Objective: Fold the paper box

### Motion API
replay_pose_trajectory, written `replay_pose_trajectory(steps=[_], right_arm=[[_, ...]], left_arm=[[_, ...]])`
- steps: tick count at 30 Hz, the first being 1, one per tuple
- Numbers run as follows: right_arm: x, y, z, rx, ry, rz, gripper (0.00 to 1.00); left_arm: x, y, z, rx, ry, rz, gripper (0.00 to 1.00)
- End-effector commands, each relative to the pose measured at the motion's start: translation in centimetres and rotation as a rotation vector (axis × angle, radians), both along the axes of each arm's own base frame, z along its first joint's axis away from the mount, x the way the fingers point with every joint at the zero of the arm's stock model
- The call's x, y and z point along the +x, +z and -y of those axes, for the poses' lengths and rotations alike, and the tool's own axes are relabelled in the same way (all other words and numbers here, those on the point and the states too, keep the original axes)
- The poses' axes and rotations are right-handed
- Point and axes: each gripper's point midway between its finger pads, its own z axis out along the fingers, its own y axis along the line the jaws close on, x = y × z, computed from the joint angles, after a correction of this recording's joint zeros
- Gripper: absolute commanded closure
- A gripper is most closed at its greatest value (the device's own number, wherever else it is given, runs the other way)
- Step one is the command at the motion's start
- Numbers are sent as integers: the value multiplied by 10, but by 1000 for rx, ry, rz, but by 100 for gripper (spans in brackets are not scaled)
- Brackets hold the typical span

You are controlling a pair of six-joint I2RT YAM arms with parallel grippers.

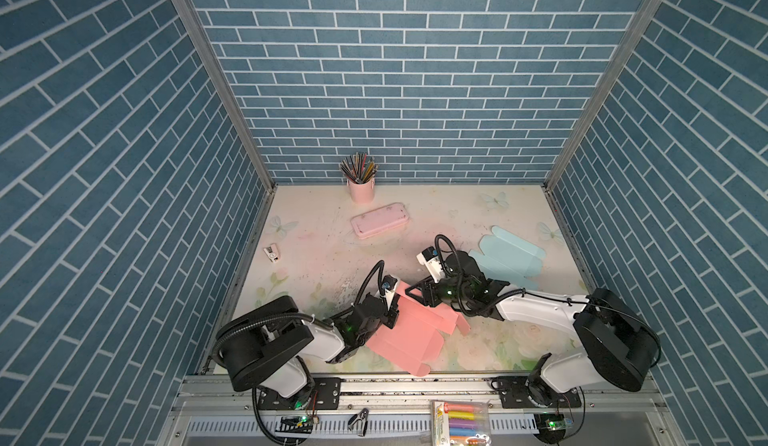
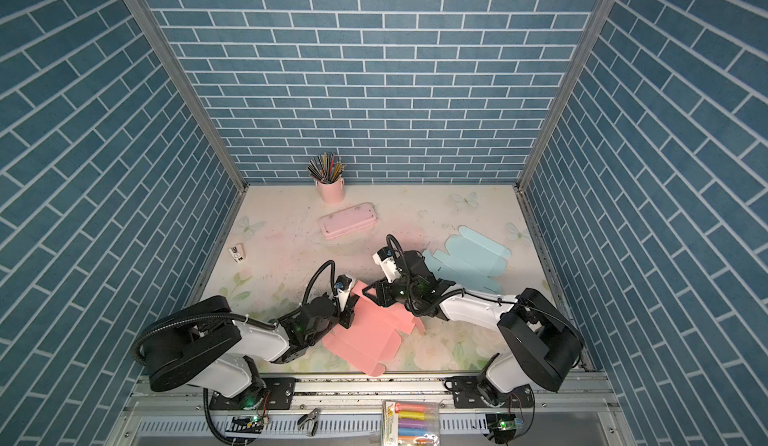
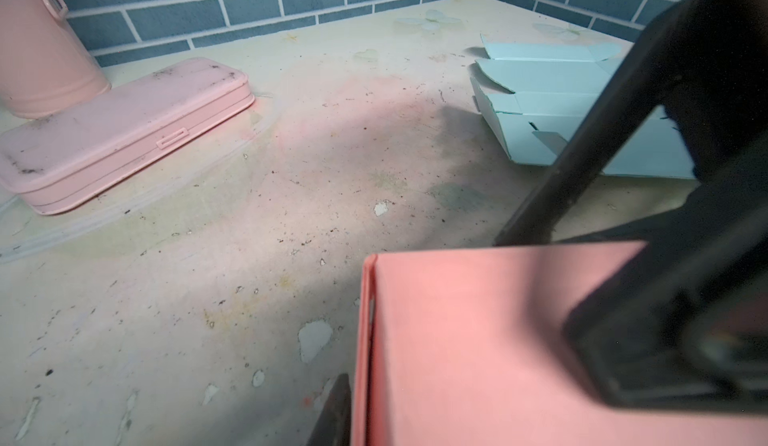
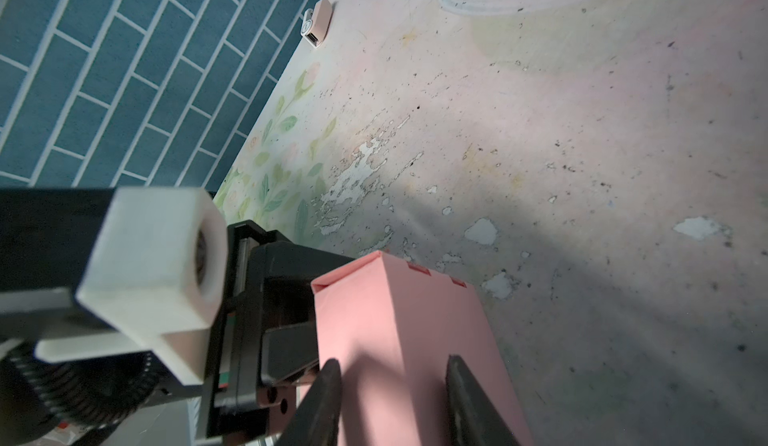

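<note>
Front of the worktop (image 1: 478,215), and there's the pink paper box (image 1: 409,342), half-made. Most of the sheet lies flat near the front edge, and its far-left panel is turned up into a doubled wall.

The left claw (image 1: 391,320) is right up against that wall from the left. In the left wrist view one dark finger (image 3: 334,417) sits just outside the folded edge. The other is hidden behind the pink card, so I can't tell whether this claw is pinching or spread.

The right claw (image 1: 417,294) meets the far end of the same wall from the right, with the two claws close together. In the right wrist view its fingers (image 4: 328,398) stand spread, with the pink wall running between them. Whether they press on it isn't clear.

Further back on the right a pale blue box blank (image 1: 513,259) lies flat, partly covered from view by the right arm. A pink pencil case (image 1: 379,220) lies mid-worktop, and a pink cup of pencils (image 1: 360,190) stands at the back wall. A small pink-and-white gadget (image 1: 271,253) sits by the left edge
</note>
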Motion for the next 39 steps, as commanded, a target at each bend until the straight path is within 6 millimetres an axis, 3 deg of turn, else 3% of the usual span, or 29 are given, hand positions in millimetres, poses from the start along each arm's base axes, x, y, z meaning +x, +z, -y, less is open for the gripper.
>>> replay_pose_trajectory(steps=[1,12,18,25,31,39], right_arm=[[-7,-21,10,-62,-24,-52,59],[-9,-15,10,-28,-28,-56,60],[-14,-9,5,7,-14,-66,60],[-18,-2,0,50,-2,-85,60],[-21,8,-1,75,-5,-87,61],[-9,19,14,53,-56,-54,53]], left_arm=[[1,-1,0,-7,18,11,77],[5,-7,2,-9,37,5,93],[6,-9,1,-5,43,6,93],[8,-8,2,-16,50,8,85],[9,-6,7,-27,40,11,96],[0,-7,5,-34,3,3,97]])
